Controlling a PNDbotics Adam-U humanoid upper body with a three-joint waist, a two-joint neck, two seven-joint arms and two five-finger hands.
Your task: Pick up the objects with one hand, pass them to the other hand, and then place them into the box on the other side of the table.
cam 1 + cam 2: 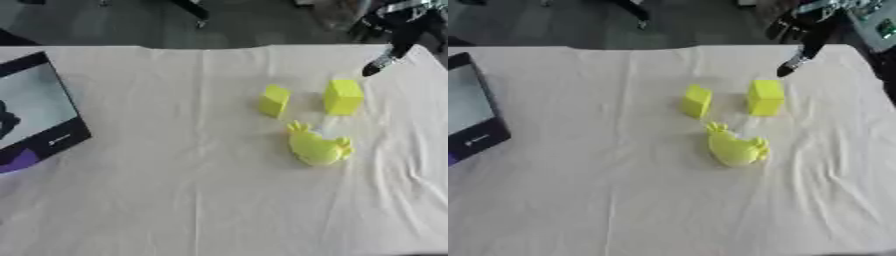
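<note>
Right robot hand [808, 35] comes in from the upper right corner, mostly cut off by the top edge, fingers too blurred to read. Box [35, 112] at left is clipped by the frame edge. Yellow toy [317, 146] is soft, shape unclear.

two yellow blocks [274, 100] [342, 96] upright; yellow chick-like toy [317, 146] near; box [35, 112] left.

A creased white cloth [175, 200] covers the counter [105, 48]; two yellow blocks [275, 100] [343, 96] stand side by side right of centre; a yellow toy chicken [317, 145] lies just nearer; a black-rimmed box [39, 112] sits at the left edge.
</note>
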